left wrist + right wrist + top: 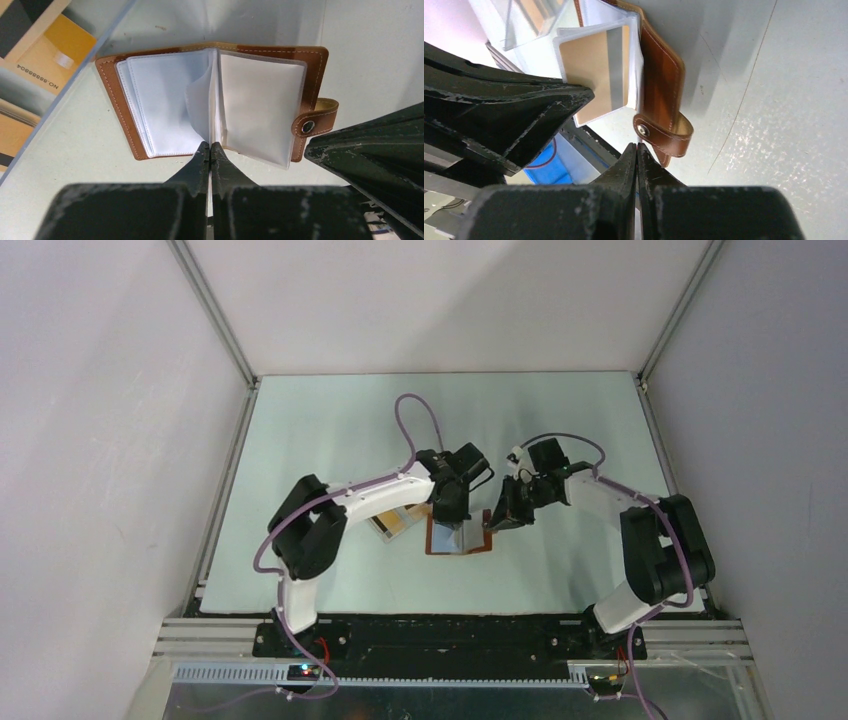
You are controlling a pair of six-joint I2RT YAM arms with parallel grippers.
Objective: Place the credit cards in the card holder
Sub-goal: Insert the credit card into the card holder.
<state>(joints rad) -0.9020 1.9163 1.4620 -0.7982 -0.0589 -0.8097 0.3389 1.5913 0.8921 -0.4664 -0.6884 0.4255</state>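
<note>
Left wrist: your left pincer [210,146] sits closed at the open card holder's [260,100] sleeve edge; right pincer [638,146] closed, empty, beside its snap tab [665,138].

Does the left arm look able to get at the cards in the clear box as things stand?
Probably yes. The clear box with the credit cards lies right beside the card holder on the left pincer's side, with no obstacle between; the pincer is shut and would have to open.
</note>
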